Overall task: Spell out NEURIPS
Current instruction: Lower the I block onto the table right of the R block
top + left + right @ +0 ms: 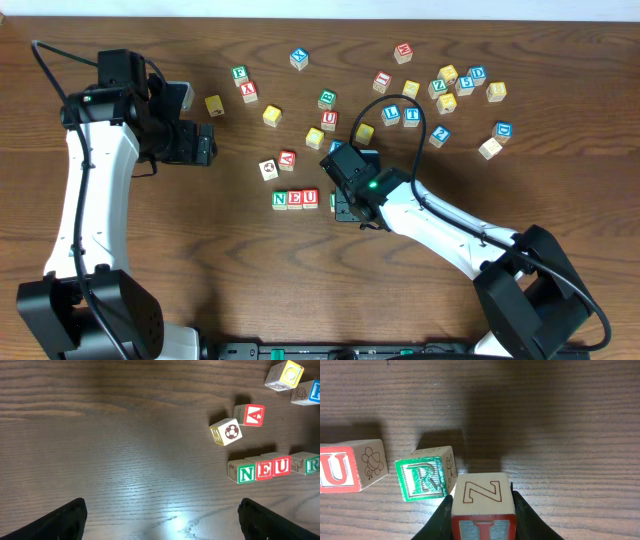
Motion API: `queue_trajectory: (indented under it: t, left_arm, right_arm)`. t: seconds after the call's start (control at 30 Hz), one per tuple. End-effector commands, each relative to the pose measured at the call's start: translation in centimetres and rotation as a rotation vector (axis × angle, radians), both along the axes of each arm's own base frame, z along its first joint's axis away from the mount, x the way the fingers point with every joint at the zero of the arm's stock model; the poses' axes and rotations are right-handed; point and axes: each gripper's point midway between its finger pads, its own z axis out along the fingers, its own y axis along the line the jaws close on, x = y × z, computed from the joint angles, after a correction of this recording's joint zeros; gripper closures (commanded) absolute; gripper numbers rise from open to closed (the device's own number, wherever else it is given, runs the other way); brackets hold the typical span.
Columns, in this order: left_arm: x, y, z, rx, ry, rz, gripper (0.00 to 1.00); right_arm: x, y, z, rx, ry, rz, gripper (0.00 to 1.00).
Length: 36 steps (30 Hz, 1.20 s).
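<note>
A row of cubes reads green N, red E, red U on the table; the left wrist view shows N, E, U and the green R beside them. My right gripper is shut on the I cube, red I on its near face and an outlined Z on top, just right of the green R, with U further left. My left gripper is open and empty, far left.
A soccer-ball cube and a red A cube lie just above the row. Many other letter cubes are scattered across the upper middle and upper right, such as a red U cube and a blue T cube.
</note>
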Motion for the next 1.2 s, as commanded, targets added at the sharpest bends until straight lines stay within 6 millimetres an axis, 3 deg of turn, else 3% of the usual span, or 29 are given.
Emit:
queue_trajectory:
  t: [0.0,0.63,1.17]
  left_arm:
    - [0.3,-0.2,1.1,-0.003,-0.033,-0.015,0.05]
    - [0.3,-0.2,1.1,-0.003,-0.033,-0.015,0.05]
    - [0.3,-0.2,1.1,-0.003,-0.033,-0.015,0.05]
  right_arm:
    - [0.1,-0.3,-0.3,-0.021,-0.013,-0.022,0.99]
    - [0.3,-0.2,-1.9,-0.035,-0.002,-0.022,0.99]
    - [0.8,0.7,-1.7,0.009,-0.018,-0.016,0.99]
